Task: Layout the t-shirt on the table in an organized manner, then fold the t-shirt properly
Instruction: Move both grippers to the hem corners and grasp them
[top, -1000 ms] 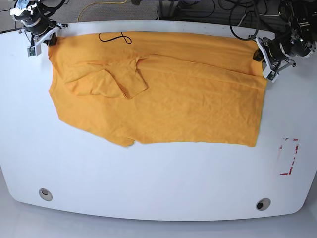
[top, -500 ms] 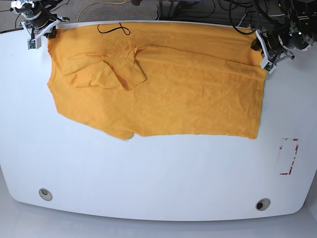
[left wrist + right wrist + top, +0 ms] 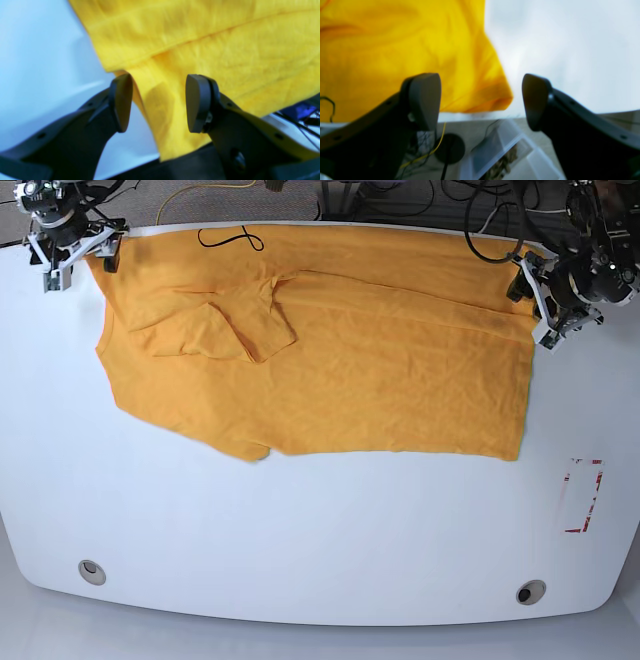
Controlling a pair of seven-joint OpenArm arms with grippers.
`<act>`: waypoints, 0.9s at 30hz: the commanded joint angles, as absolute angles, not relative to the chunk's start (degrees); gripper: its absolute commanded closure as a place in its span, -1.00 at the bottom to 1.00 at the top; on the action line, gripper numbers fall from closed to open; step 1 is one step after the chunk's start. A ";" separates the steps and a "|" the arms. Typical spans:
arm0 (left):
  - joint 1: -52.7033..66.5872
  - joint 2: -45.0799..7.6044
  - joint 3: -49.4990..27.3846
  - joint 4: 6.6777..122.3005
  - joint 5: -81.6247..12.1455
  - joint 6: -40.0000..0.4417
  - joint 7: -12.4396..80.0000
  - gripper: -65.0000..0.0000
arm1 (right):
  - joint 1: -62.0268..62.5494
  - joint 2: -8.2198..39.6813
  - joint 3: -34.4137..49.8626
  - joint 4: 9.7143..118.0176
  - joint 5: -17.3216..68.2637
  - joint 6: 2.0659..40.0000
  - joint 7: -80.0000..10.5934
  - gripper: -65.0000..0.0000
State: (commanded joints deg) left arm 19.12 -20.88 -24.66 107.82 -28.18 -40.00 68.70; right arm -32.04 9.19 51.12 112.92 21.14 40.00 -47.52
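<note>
- I see the t-shirt spread flat across the far half of the table.
- My left gripper is wide open, a hanging fold of cloth between its pads, ungripped.
- My right gripper gapes too, shirt corner just beyond, at the table's far edge.

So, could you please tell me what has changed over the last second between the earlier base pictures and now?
Both arms dragged the t-shirt toward the far edge of the table, so its near hem now lies farther back. Then they let go: the left gripper and right gripper both stand open, the right one drawn back off the corner. The tape rectangle and grommets stayed put.
</note>
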 joint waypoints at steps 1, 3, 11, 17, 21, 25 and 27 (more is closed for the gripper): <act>18.68 -20.88 -24.92 108.26 -28.18 -40.00 69.23 0.00 | -31.52 9.19 51.12 113.36 21.14 40.00 -47.52 -0.44; 17.19 -20.88 -25.36 108.70 -28.18 -40.00 69.58 0.00 | -30.02 9.27 51.12 113.98 20.97 40.00 -47.52 -0.43; 8.31 -20.88 -25.63 108.62 -27.91 -40.00 69.67 0.00 | -19.91 11.91 49.19 111.52 20.97 40.00 -47.52 -0.43; -1.10 -20.44 -25.63 105.19 -27.82 -40.00 69.67 0.00 | -9.45 14.81 44.79 103.78 17.54 40.00 -47.52 -0.43; -7.69 -20.44 -25.54 98.42 -27.82 -40.00 69.58 0.00 | -1.71 15.08 42.68 96.92 12.88 40.00 -47.43 -0.43; -12.97 -20.44 -25.45 91.21 -27.82 -37.85 69.41 0.00 | 5.05 15.16 42.68 89.19 9.19 40.00 -47.08 -0.43; -15.34 -20.44 -25.45 87.60 -27.82 -36.79 69.41 0.00 | 8.13 15.34 42.68 85.05 8.04 40.00 -46.90 -0.43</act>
